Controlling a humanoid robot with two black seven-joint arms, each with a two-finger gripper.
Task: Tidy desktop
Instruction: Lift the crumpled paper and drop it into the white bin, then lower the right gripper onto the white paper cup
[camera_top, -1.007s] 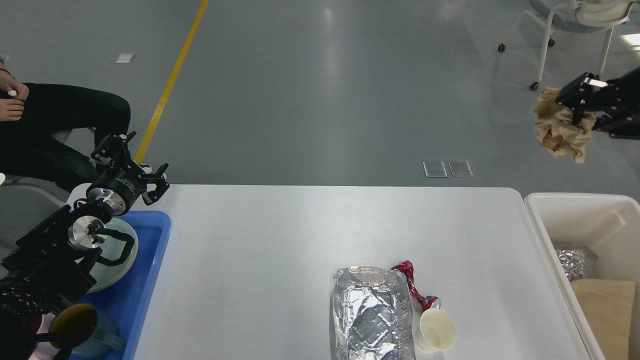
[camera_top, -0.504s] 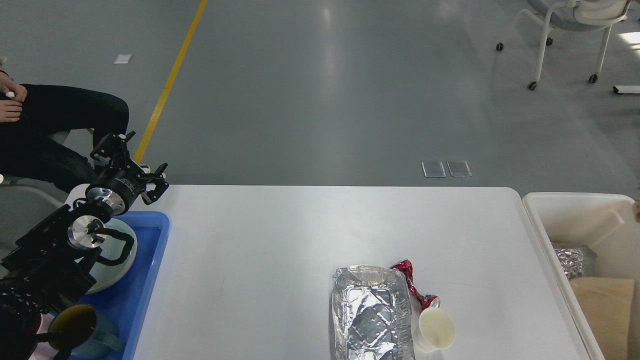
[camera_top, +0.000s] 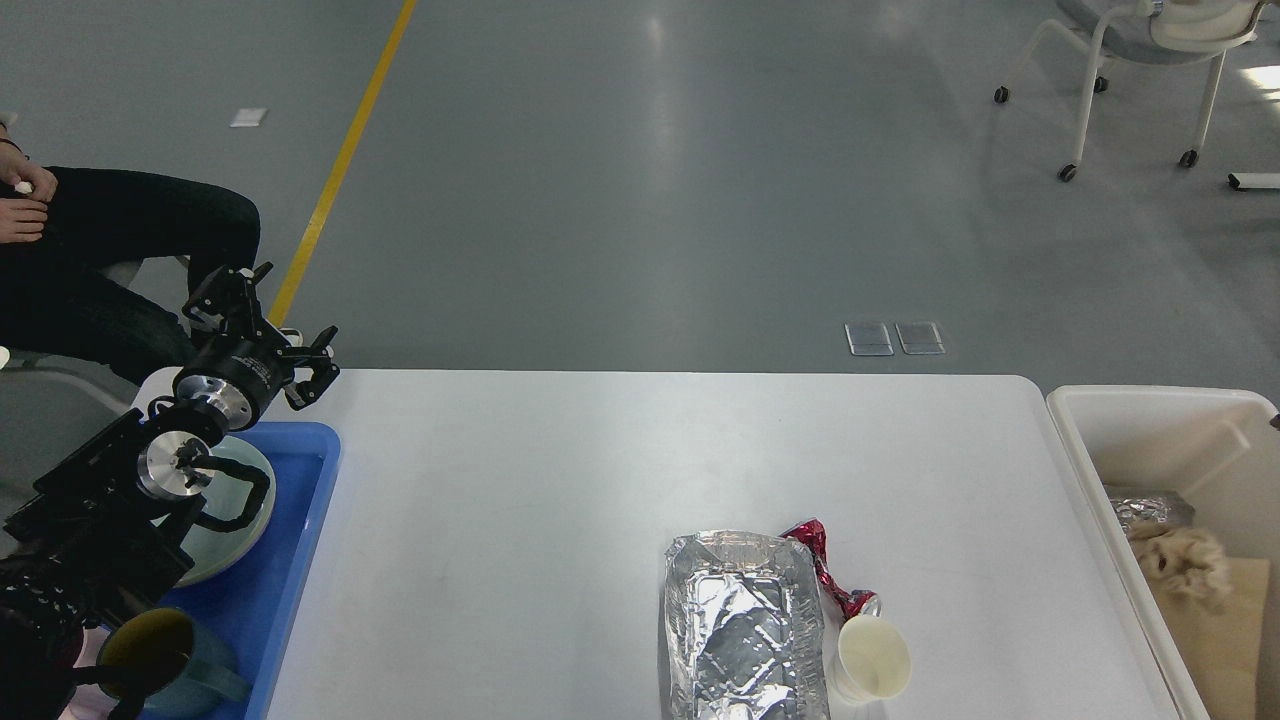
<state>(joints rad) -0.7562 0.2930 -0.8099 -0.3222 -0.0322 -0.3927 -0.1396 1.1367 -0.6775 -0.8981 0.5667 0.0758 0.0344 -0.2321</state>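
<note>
The white desktop (camera_top: 560, 480) fills the middle of the head view. On its near right part lie a crumpled silver foil tray (camera_top: 745, 630), a red wrapper (camera_top: 832, 570) and a white paper cup (camera_top: 872, 660) standing upright, all close together. My left gripper (camera_top: 268, 322) is open and empty, held above the desktop's far left corner, far from these things. A crumpled brown paper (camera_top: 1187, 562) lies inside the cream-white bin (camera_top: 1150, 400) at the right. My right gripper is out of view.
A blue tray (camera_top: 305, 560) at the left edge holds a pale plate (camera_top: 230, 530) and a dark mug (camera_top: 165, 660). The bin also holds foil (camera_top: 1150, 510) and cardboard. A seated person (camera_top: 100, 250) is at the far left; a chair (camera_top: 1150, 60) stands far right.
My right gripper, which held the crumpled brown paper high at the right, has left the view. The paper now lies in the bin. The left arm has not moved.
</note>
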